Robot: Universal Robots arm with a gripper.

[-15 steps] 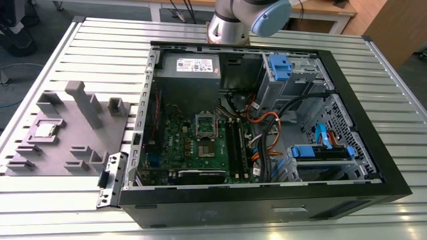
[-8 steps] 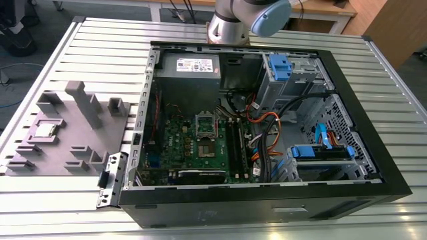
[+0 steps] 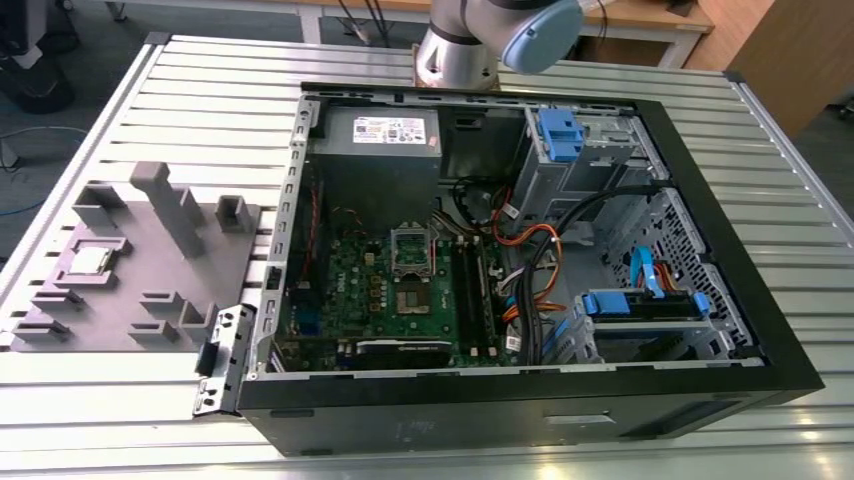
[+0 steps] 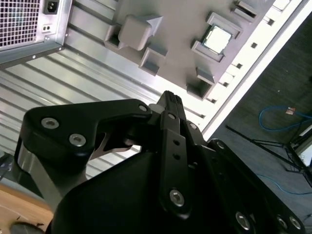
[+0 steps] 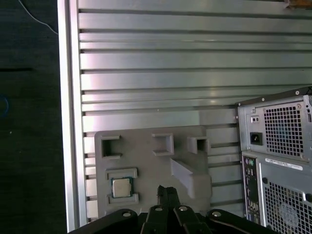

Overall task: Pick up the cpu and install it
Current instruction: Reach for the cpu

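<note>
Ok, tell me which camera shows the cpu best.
The first wrist view: it looks down almost squarely on the cpu, whole and unobstructed in its pocket of the grey tray. The second wrist view shows it too, but slanted. The exterior view has it small, on the tray at the exterior view's left.

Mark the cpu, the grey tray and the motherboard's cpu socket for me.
cpu [image 3: 88, 260]: exterior view, middle of its metal top.
grey tray [image 3: 144, 272]: exterior view, bare flat floor.
cpu socket [image 3: 410, 257]: exterior view, centre of its frame.

Bright, even light; mild glare.
</note>
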